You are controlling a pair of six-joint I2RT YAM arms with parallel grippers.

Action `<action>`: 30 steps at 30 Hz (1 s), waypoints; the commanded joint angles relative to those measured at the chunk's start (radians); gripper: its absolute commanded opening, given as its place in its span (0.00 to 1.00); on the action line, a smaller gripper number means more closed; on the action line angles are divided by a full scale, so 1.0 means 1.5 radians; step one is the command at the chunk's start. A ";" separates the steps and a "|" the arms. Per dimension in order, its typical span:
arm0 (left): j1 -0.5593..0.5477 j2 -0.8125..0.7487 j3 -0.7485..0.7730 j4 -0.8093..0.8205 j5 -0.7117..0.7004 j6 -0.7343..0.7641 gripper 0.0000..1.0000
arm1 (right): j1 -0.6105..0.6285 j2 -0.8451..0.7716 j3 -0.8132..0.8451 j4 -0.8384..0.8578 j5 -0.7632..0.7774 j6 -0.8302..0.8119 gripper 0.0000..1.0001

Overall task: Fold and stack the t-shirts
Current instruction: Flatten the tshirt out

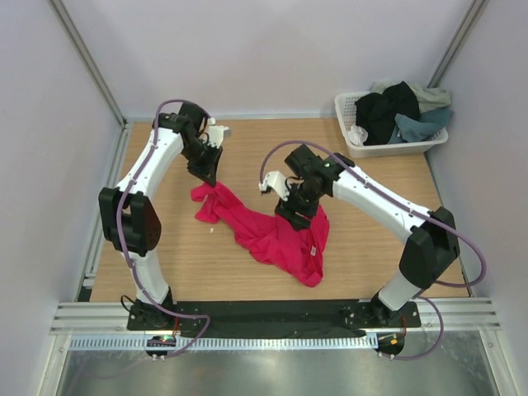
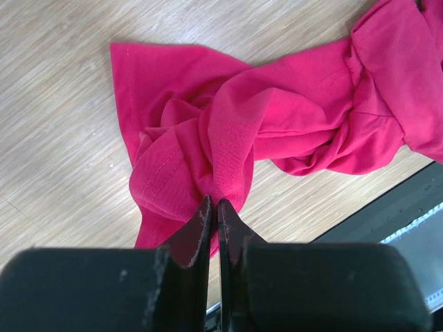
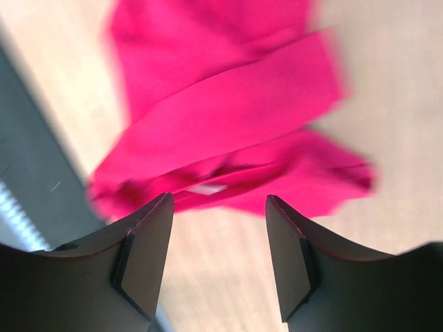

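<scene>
Here the crimson-pink t-shirt is seen crumpled at the middle of the wooden table. A fold at its far-left end is pinched between the closed jaws of the left gripper. The right gripper is held above its right part, jaws apart and empty. Other t-shirts are heaped in the white basket, far right.
</scene>
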 commanded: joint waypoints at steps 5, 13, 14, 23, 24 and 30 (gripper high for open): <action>0.004 -0.045 -0.034 -0.003 -0.006 -0.002 0.06 | -0.022 0.091 0.047 0.108 0.110 0.019 0.59; 0.004 -0.056 -0.049 0.001 -0.007 0.000 0.07 | -0.029 0.161 0.032 0.163 0.219 0.013 0.58; 0.004 -0.056 -0.049 0.001 -0.007 0.000 0.07 | -0.031 0.163 0.031 0.164 0.224 0.012 0.58; 0.004 -0.043 -0.039 0.003 -0.010 -0.004 0.07 | -0.073 0.175 -0.020 0.171 0.257 0.005 0.58; 0.003 -0.042 -0.039 0.003 -0.011 -0.004 0.07 | -0.074 0.179 -0.029 0.167 0.253 0.006 0.58; 0.003 -0.037 -0.028 0.000 -0.011 -0.004 0.07 | -0.079 0.184 -0.037 0.126 0.230 -0.001 0.50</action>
